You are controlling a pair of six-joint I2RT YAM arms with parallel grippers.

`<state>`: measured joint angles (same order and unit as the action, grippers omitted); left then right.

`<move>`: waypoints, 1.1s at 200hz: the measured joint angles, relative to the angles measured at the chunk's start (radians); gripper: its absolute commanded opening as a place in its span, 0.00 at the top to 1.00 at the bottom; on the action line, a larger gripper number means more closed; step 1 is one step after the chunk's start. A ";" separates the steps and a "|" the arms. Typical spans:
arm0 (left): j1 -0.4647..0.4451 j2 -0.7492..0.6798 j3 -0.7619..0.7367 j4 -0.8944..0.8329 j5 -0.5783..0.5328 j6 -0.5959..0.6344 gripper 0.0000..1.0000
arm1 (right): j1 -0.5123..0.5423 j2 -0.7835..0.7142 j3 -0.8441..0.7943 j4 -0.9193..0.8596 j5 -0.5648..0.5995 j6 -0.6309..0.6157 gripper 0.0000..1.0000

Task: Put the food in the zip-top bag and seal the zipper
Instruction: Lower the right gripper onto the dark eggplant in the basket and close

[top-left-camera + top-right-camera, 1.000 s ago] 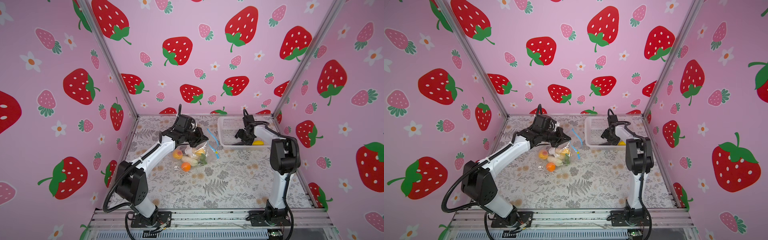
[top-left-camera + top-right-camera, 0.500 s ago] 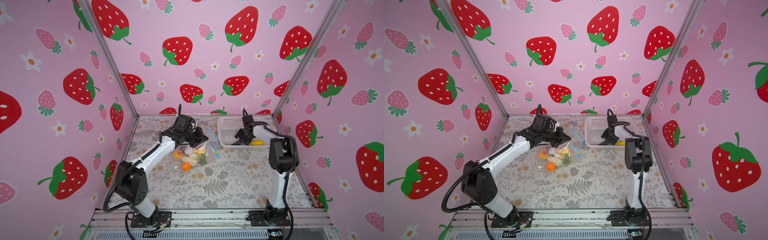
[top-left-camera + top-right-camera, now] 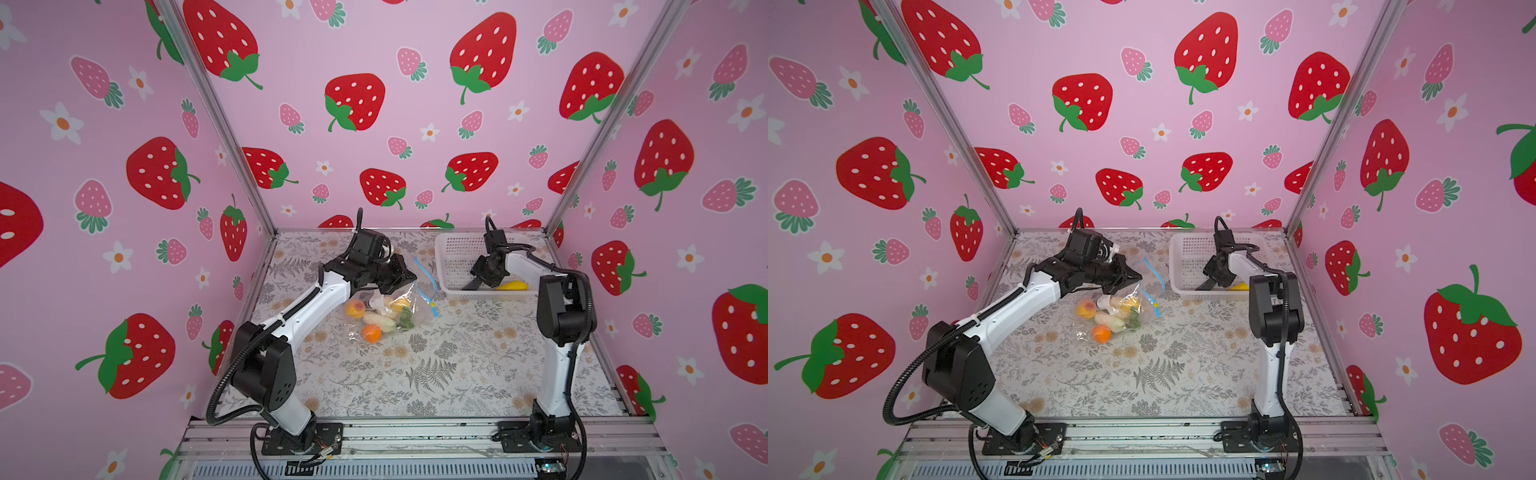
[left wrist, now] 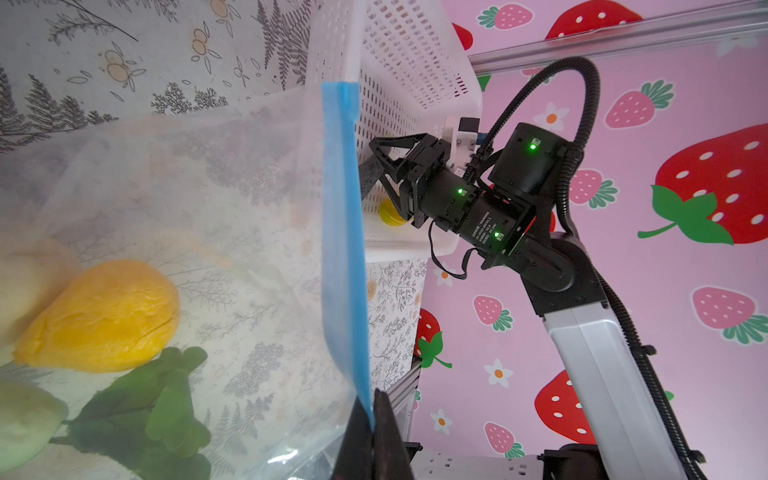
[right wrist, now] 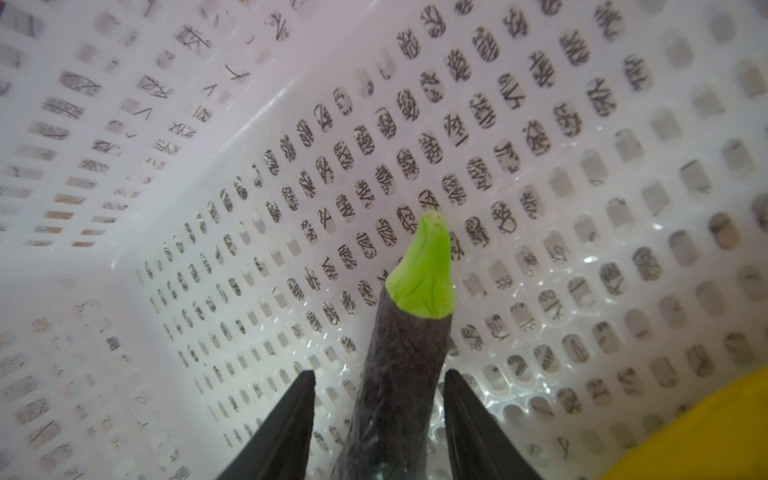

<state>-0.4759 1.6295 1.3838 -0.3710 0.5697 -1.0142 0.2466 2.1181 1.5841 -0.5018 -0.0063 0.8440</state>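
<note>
The right gripper (image 5: 379, 374) has been narrowed astride the eggplant (image 5: 403, 353), not yet clamped; basket (image 5: 582, 166) walls stand close. The zipper (image 4: 343, 249) is pinched by the left gripper (image 4: 372, 419).

"DAMIAO" label on the right arm's wrist motor (image 4: 484, 227)

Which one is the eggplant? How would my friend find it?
Look in the white mesh basket at the back of the table. The right gripper reaches into it, and the eggplant lies between its open jaws. It is long and dark purple with a light green cap, unlike the yellow fruit beside it.
</note>
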 measured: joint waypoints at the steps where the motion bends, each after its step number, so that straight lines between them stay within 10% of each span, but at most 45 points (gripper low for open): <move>1: 0.000 0.000 0.000 0.000 0.000 0.000 1.00 | 0.000 0.001 0.000 0.000 0.000 0.000 0.47; 92: 0.008 0.000 -0.002 0.000 0.006 0.002 1.00 | 0.000 0.054 0.066 -0.016 0.087 -0.033 0.48; 220: 0.013 0.000 -0.002 0.000 0.010 0.008 1.00 | -0.001 0.093 0.122 -0.032 0.143 -0.075 0.76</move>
<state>-0.4625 1.6291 1.3815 -0.3710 0.5800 -1.0058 0.2455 2.2112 1.7065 -0.5339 0.1371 0.7689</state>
